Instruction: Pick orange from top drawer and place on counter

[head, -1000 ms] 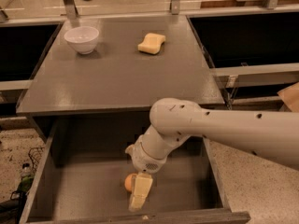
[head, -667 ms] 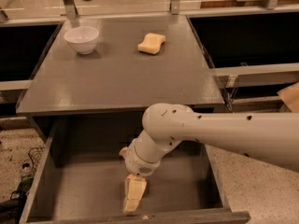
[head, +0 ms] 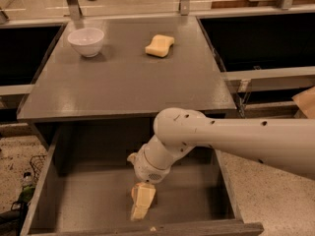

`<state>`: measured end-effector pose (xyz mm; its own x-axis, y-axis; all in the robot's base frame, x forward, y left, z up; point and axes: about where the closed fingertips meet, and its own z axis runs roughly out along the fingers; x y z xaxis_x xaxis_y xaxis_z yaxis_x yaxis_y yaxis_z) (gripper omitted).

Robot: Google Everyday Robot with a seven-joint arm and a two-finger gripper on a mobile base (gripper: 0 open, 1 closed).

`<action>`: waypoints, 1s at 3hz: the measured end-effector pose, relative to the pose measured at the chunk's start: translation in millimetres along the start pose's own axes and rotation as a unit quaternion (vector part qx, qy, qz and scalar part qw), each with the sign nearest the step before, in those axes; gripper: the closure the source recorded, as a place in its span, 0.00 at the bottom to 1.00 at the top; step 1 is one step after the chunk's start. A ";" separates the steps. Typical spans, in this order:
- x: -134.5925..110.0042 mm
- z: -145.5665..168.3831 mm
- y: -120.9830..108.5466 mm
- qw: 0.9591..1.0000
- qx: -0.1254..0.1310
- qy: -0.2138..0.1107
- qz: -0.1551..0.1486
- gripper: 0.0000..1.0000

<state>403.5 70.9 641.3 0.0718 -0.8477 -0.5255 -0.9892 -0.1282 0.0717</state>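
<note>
While the drawer [head: 83, 195] stands open under the worktop [head: 123, 82], a white bowl [head: 86, 41] sits at the worktop's far left corner. Right of it and lower, the end effector [head: 141, 200] points down at the drawer floor, near the front wall. Released or clenched: cannot tell. The orange is not in sight; I judge it hidden beneath the end effector. Further right, on the worktop, lies a yellow sponge [head: 159, 45], well apart from the bowl. The arm [head: 236, 141] enters from the right.

Step in hand, as judged: the grasp. To do it well, centre over the fruit and close gently so it cannot roll. Then lift straight up, clear of the worktop edge, before swinging over the bare middle.
</note>
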 end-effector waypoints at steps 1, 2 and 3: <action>17.5 8.5 -11.3 1.000 -0.009 -0.009 0.020 0.00; 24.7 16.2 -2.8 0.999 -0.013 -0.018 0.024 0.00; 24.7 16.2 -2.8 0.999 -0.013 -0.018 0.024 0.00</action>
<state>406.0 58.6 614.4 0.0200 -0.8340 -0.5515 -0.9876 -0.1025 0.1191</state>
